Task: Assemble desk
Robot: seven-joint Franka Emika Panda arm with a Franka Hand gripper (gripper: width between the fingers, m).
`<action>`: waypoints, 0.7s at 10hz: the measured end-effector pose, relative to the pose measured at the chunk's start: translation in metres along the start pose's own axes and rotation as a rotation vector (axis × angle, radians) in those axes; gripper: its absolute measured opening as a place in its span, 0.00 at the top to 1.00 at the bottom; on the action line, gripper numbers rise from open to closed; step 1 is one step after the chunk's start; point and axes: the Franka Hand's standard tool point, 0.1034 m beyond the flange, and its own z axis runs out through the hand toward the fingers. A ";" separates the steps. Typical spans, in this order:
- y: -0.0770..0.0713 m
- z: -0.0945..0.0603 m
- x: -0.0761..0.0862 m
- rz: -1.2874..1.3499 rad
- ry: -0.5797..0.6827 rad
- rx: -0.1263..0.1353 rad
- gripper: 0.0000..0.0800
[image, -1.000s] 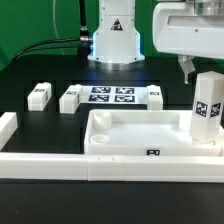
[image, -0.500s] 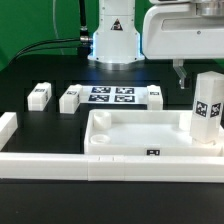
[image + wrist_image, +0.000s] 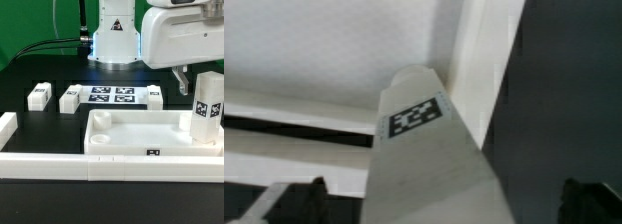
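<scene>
The fingers [image 3: 183,81] stand spread wide and pinch nothing. Only one grey tip shows clearly in the exterior view, hanging just beside the upper part of the upright leg [image 3: 207,108] on the exterior view's left; whether it touches the leg I cannot tell. In the wrist view the same leg [image 3: 423,160] runs down the middle with its tag in plain sight, so the hand seems fairly well centred over it. The leg stands in the corner of the tabletop [image 3: 140,130] at the exterior view's right, and the tabletop lies against the front rail [image 3: 60,165].

I judge the step in hand to be seating this leg in its corner. To do it well the fingers should settle evenly on either side and close on two flat faces rather than on edges; they should keep the leg upright while it is worked home, since a tilt would likely bind it or drag the light tabletop off the rail.

Further back on the black surface [image 3: 50,130] lie the spare parts: the outer leg [image 3: 40,95] and the inner leg [image 3: 70,98] at the exterior view's left of the marker board [image 3: 110,96], and the third leg [image 3: 155,96] at its right. Behind them rises the arm's white base [image 3: 115,35]; a dark cable [image 3: 50,45] trails in front of a green backdrop [image 3: 30,20].
</scene>
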 end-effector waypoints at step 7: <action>0.003 0.000 0.000 -0.025 0.000 -0.002 0.64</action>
